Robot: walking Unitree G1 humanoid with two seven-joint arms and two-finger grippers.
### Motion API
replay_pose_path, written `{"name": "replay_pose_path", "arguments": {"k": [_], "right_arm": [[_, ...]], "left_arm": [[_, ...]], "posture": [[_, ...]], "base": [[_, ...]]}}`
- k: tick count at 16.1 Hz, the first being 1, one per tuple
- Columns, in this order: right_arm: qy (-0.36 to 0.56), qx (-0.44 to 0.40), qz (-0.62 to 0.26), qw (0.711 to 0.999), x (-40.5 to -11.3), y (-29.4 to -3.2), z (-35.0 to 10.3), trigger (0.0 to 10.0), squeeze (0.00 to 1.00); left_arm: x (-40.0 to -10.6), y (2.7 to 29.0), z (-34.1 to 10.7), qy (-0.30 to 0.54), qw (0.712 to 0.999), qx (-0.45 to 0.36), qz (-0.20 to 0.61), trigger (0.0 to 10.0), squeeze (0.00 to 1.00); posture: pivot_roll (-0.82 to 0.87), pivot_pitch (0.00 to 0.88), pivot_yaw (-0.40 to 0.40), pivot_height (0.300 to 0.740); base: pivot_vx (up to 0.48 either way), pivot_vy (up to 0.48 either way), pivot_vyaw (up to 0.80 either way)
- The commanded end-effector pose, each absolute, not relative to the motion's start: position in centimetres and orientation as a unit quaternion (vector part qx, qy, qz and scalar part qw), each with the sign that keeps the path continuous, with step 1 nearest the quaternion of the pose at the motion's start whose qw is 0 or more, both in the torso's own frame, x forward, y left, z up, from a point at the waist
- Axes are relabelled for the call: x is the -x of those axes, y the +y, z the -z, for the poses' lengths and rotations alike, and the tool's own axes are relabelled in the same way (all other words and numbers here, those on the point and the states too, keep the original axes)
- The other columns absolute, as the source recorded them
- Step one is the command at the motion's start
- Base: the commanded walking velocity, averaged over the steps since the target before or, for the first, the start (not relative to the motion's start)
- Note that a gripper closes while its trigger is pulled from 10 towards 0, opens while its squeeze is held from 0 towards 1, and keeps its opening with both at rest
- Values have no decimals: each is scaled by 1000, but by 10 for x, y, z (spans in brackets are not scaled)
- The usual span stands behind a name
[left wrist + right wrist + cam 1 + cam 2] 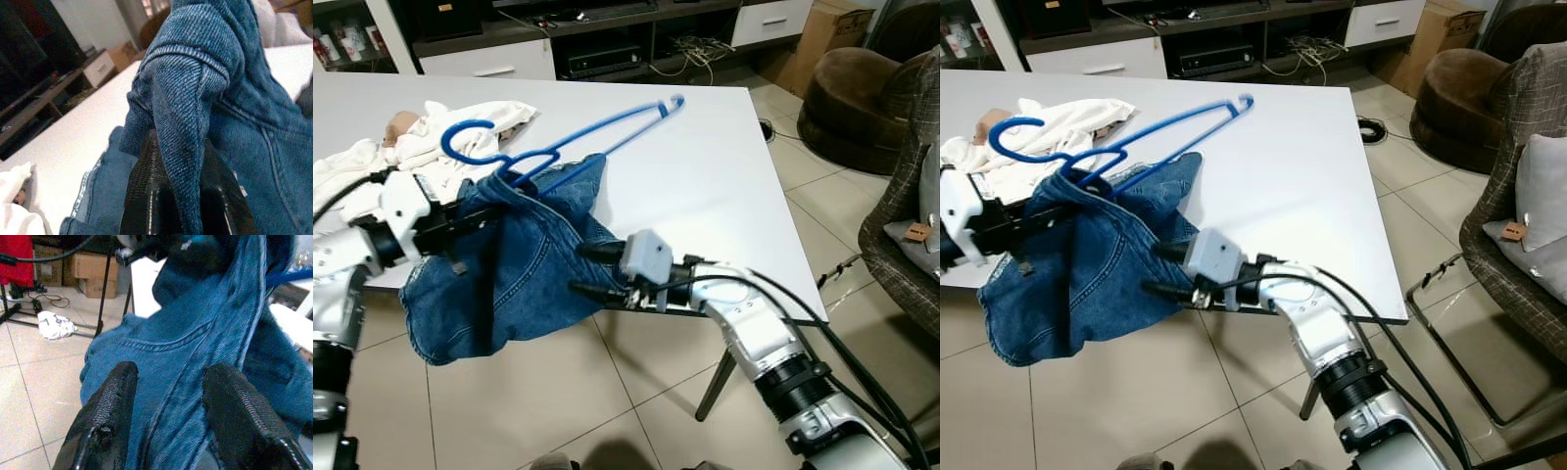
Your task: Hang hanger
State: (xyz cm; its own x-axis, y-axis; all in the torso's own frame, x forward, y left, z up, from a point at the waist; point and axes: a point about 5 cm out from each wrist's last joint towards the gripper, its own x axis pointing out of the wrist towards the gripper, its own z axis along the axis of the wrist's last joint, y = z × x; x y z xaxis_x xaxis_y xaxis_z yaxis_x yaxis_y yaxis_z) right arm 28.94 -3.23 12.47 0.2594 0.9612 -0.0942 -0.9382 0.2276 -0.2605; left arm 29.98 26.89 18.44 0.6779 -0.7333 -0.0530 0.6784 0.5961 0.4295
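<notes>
A blue plastic hanger (597, 132) lies on the white table (705, 176), one shoulder threaded into a pair of blue denim jeans (499, 284). The jeans hang off the table's front edge. My left gripper (480, 213) is shut on a fold of the denim waistband, which the left wrist view shows pinched between the black fingers (142, 196). My right gripper (585, 269) is open at the jeans' right side. In the right wrist view its fingers (105, 416) are spread, with the denim (181, 347) just ahead of them.
White clothes (431, 137) are heaped on the table's left part, behind the hanger hook. A brown armchair (852, 108) and a checked chair (901, 225) stand to the right. A TV cabinet (597, 39) and a cardboard box (827, 39) line the back. Tiled floor lies below.
</notes>
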Motion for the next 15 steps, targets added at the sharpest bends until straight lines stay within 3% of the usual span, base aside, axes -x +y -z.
{"name": "replay_pose_path", "arguments": {"k": [1,2,3,4,5,6,7,12,15], "right_arm": [[-33,146,-597,788,-291,-32,-119,10000,0],[-30,150,-581,799,-293,-33,-117,10000,0],[-34,149,-562,813,-297,-36,-117,10000,0],[-39,144,-541,828,-301,-41,-118,10000,0],[-44,144,-528,836,-302,-44,-119,10000,0],[-45,144,-520,841,-302,-49,-119,10000,0],[-48,146,-508,848,-304,-54,-119,10000,0],[-65,176,-484,855,-304,-67,-120,10000,0],[-44,178,-513,839,-297,-75,-114,10000,0]], "left_arm": [[-299,265,-191,-91,897,-202,383,0,0],[-297,257,-187,-104,905,-176,374,0,0],[-294,251,-183,-114,913,-153,361,941,0],[-291,246,-175,-122,925,-123,339,3882,0],[-289,243,-167,-119,932,-106,325,4392,0],[-285,239,-156,-103,936,-97,323,8431,0],[-281,240,-145,-86,941,-90,315,10000,0],[-269,232,-121,-57,956,-64,280,10000,0],[-266,225,-112,-52,959,-55,274,10000,0]], "posture": [[-24,5,48,740],[-26,4,50,740],[-25,3,50,740],[-24,3,50,740],[-19,6,48,740],[-15,7,46,740],[-15,7,46,740],[-20,15,40,740],[-20,15,38,740]], "base": [[0,0,0],[0,0,0],[0,0,0],[0,0,0],[0,0,0],[0,0,0],[0,0,0],[0,0,0],[0,0,0]]}}
